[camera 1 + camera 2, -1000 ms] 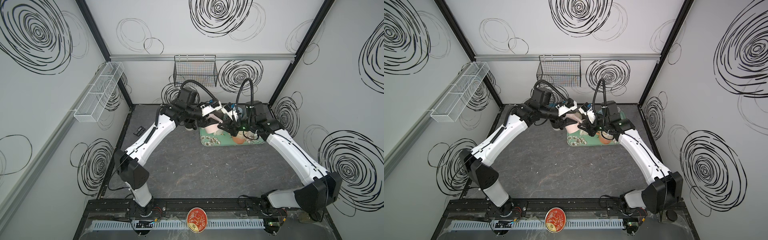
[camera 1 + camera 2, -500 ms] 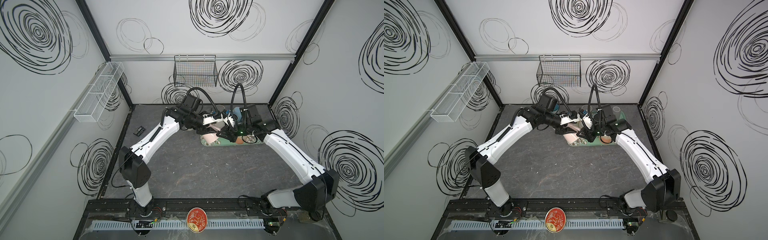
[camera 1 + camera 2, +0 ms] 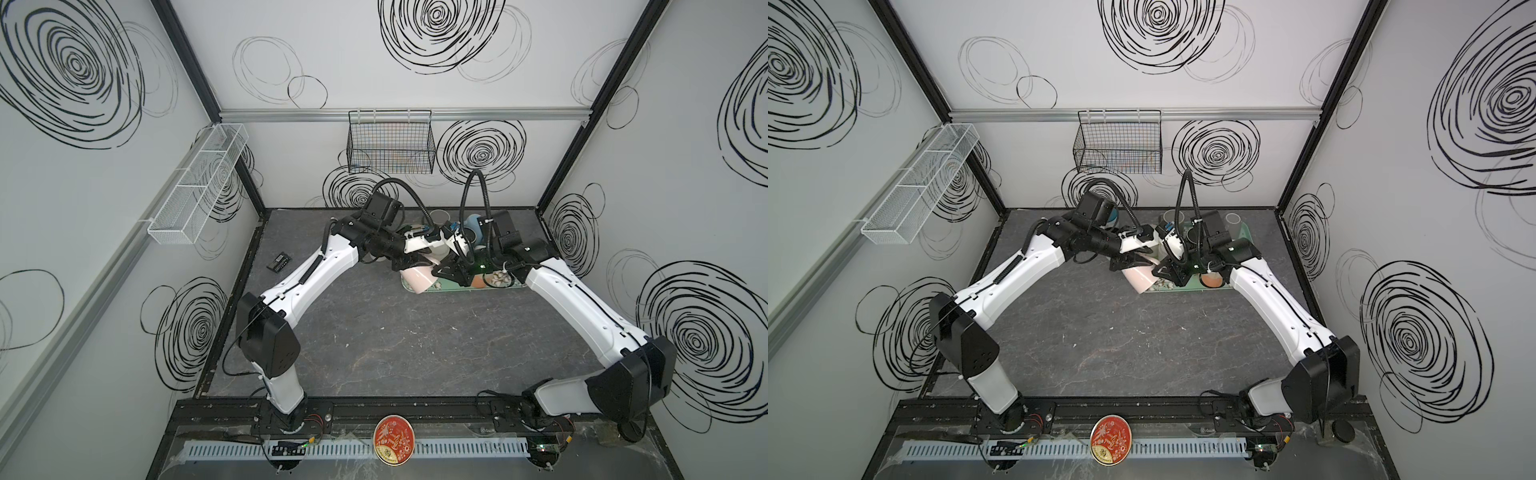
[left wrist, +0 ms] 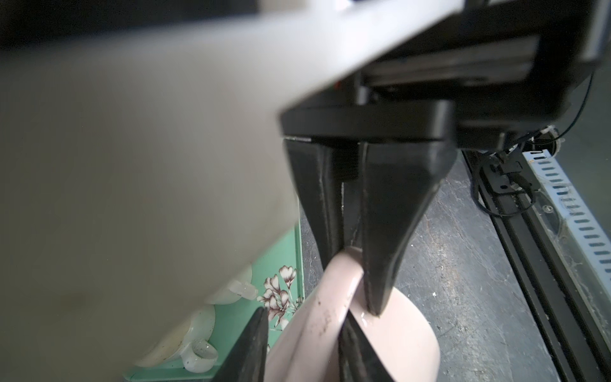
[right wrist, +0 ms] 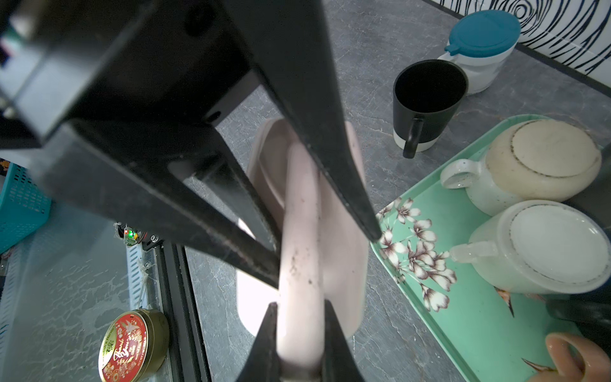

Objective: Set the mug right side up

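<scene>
Looking halfway: mug (image 3: 417, 278) sideways mid-frame, right gripper (image 5: 301, 317) pinching its handle (image 5: 299, 215), left gripper (image 4: 304, 317) half-closed around it (contact unclear), uprighting remains.

Soft, even light; wrist views blur up close.

No words can be read for certain. The round red tin (image 5: 132, 344), lying just beside the black front rail (image 5: 180, 314), bears gold script lettering and ornament on its lid. The lettering is too blurred to make out in the right wrist view and too small in both top views.
</scene>
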You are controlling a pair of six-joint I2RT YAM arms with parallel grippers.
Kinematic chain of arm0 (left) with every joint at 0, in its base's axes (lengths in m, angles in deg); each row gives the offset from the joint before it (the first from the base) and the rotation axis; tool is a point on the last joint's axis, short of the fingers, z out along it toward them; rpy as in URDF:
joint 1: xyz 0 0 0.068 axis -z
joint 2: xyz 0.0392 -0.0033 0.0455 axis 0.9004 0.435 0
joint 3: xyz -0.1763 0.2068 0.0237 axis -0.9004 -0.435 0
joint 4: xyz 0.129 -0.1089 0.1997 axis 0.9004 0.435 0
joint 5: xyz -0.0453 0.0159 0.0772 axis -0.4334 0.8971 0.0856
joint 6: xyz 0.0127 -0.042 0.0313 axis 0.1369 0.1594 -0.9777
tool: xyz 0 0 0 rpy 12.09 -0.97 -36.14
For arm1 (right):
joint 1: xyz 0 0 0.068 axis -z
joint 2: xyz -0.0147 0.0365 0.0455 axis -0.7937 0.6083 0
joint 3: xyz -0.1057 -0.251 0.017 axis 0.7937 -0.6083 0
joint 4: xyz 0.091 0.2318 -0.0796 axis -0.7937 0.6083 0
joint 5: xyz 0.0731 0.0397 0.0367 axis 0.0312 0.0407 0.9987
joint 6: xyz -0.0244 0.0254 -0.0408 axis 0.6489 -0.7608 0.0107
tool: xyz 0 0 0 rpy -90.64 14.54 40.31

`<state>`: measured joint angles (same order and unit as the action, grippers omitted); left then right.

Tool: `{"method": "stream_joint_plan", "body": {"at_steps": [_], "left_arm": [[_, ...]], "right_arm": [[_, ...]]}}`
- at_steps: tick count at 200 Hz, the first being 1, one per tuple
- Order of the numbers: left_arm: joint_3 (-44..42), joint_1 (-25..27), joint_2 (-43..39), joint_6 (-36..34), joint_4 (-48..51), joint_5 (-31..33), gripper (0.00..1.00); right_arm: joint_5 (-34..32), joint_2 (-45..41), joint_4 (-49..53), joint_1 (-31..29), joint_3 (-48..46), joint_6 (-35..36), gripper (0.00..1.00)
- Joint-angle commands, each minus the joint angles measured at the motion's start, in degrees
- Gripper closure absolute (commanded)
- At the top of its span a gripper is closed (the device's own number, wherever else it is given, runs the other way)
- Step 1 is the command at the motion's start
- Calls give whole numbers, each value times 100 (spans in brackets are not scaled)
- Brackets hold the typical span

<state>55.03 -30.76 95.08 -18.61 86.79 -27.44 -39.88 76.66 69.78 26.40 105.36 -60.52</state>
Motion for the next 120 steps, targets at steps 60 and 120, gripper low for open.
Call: {"method": "stream_joint_plan", "body": {"at_steps": [60,120], "left_arm": [[-992,600,-123,408,-1080,1250,71],[-1931,1004,-640,142,-2406,2482,86]], "right_arm": [[649,-194,-1098,110,101,-408,100],[960,-209,-1484,252,-63,-920,100]]}}
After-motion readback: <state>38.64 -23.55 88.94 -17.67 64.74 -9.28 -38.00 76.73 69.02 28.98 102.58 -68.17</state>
